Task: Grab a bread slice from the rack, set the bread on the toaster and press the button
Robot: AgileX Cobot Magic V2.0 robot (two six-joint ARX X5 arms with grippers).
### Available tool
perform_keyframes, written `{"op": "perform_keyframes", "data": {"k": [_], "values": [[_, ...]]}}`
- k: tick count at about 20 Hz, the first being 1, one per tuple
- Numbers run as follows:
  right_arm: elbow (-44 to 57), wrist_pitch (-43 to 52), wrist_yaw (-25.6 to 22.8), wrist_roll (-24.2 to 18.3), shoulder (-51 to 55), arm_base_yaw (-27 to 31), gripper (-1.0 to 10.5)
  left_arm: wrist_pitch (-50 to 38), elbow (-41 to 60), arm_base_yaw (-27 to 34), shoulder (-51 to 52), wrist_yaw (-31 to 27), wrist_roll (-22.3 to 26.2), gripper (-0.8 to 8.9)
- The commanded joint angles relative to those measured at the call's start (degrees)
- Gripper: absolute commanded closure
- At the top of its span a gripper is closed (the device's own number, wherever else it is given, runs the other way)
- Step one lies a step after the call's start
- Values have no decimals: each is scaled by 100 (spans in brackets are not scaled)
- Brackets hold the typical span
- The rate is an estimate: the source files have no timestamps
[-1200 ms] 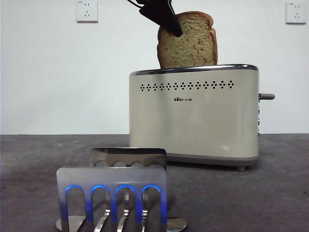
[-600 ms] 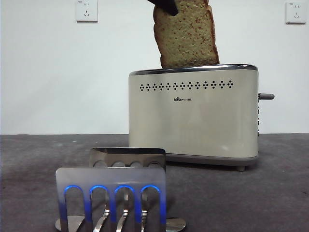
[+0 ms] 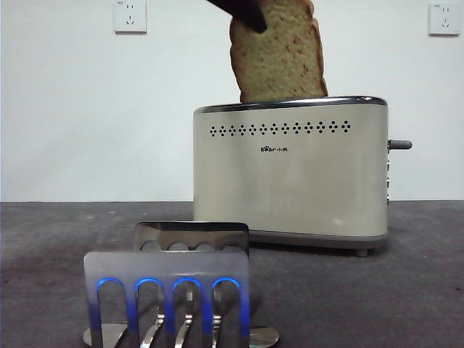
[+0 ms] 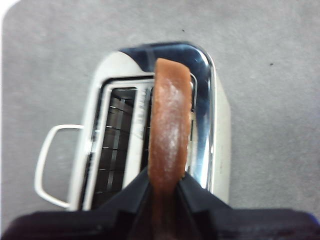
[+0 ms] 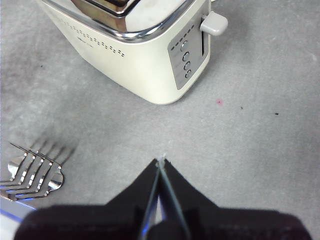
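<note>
Bread lifted versus a second ago: slice of bread (image 3: 279,54) now hangs higher, lower edge at the toaster (image 3: 290,177) rim, over a slot. Left claw (image 4: 167,192) clamped on it. Right claw (image 5: 161,167) closed, empty, idle. Insertion not done; rack (image 3: 168,297) empty near front tabletop edge.

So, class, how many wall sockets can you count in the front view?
2. One wall socket is high on the wall at the left, the other wall socket is high at the right, above the toaster lever's side. More may lie outside the picture.
</note>
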State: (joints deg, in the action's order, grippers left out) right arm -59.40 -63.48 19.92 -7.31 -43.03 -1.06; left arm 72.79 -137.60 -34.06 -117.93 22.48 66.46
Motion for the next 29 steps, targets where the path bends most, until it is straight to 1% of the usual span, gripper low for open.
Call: {"op": "perform_keyframes", "data": {"k": [1,7,10,13,16,19,21,23,24,26,27,29], "values": [[-11,-4,9,-31,2,-9,947,-22,24,20,-240,28,63,825],[-11,0,7,-44,0,-9,947,-323,24,72,-393,-155,61,825],[-11,0,4,-46,0,-9,947,-516,24,79,-411,-149,-39,825],[-11,2,4,-48,0,-9,947,-450,24,79,-529,-116,-94,825],[-11,-4,7,-46,0,-9,947,-468,24,79,-684,63,-192,825],[-11,-7,4,-46,2,-9,947,-518,24,77,-772,57,-210,824],[-11,0,4,-46,0,-9,947,-597,26,79,-778,42,-334,819],[-11,-2,7,-46,0,-9,947,-841,26,77,-778,44,-640,803],[-11,-2,4,-46,0,-9,947,-973,26,79,-778,44,-885,724],[-11,-2,7,-46,2,-9,947,-1161,26,90,-776,31,-1303,432],[-11,-2,4,-46,0,-9,947,-1198,26,90,-774,20,-1392,369],[-11,0,4,-46,0,-9,947,-1198,26,90,-719,17,-1445,368]]}}
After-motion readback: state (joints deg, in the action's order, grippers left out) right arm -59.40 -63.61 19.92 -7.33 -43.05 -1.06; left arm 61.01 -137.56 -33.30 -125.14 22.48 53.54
